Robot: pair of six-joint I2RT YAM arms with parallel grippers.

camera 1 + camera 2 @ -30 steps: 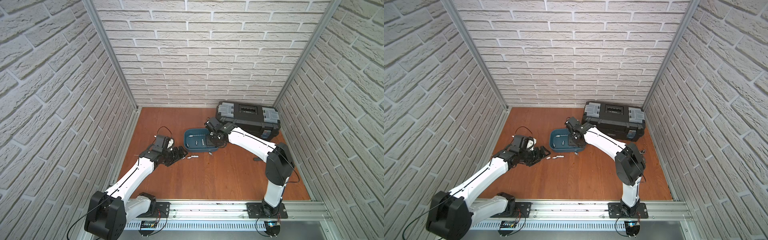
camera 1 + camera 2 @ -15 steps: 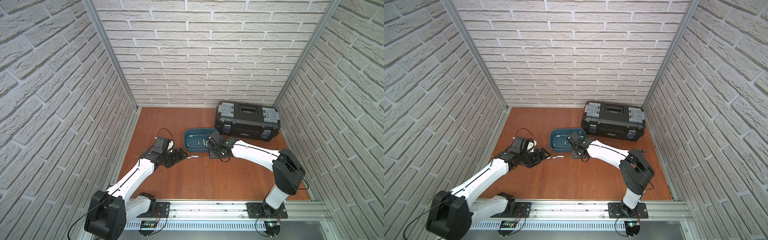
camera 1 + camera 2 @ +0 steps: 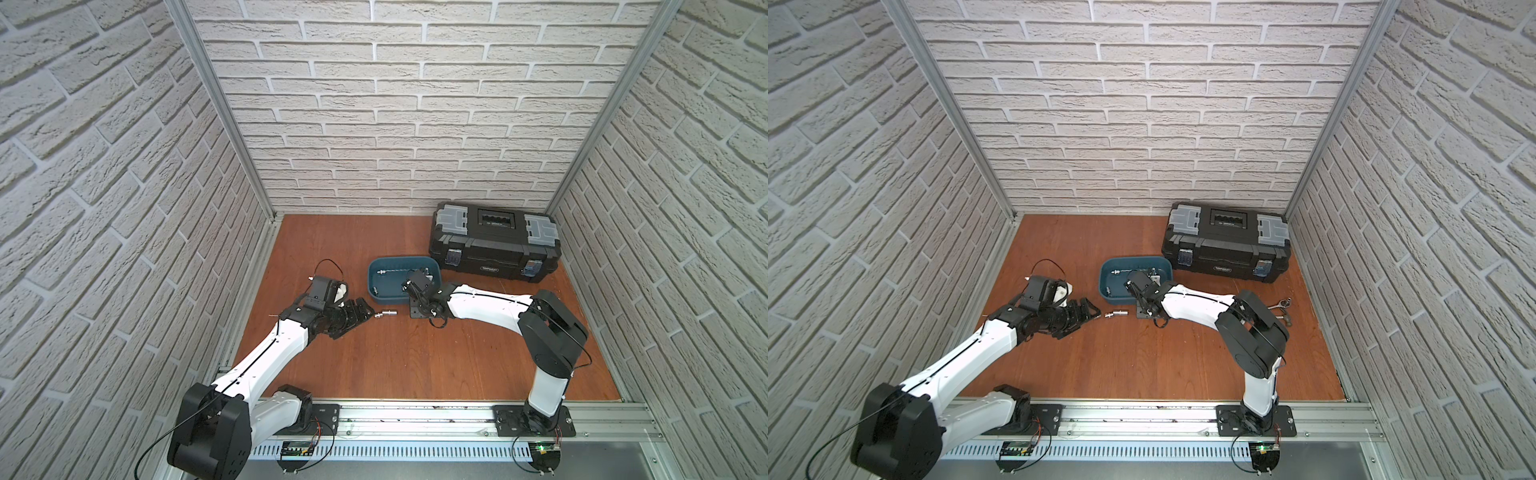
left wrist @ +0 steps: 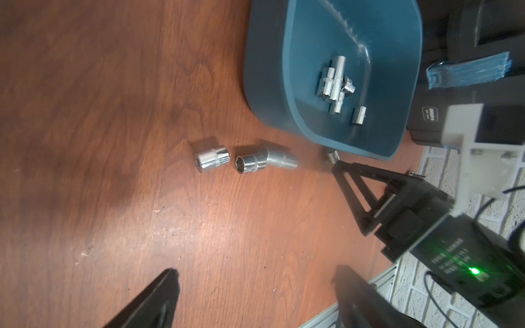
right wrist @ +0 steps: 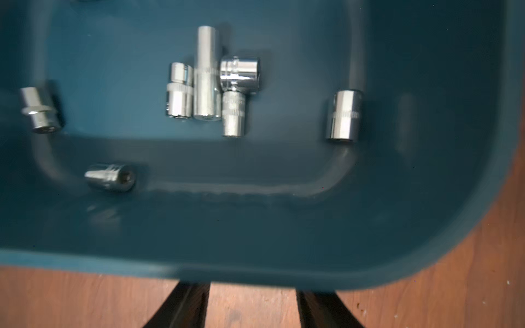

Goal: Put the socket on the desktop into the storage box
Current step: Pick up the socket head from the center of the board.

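Right pincer [image 5: 252, 294] dropped from storage box [image 5: 255, 227] to desktop [image 5: 56, 298]; half-open, empty.

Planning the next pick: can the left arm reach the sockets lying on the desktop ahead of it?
Probably yes: the left gripper is open, and the sockets lie on bare desktop just beyond its fingertips with nothing between.

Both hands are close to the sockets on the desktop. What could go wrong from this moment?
1. The three sockets on the desktop lie in a tight row; the open left hand may knock one rolling.
2. A small socket lies close by the storage box wall, beside the right hand; a grasp there could shove the box.
3. The two hands are near each other and might collide.
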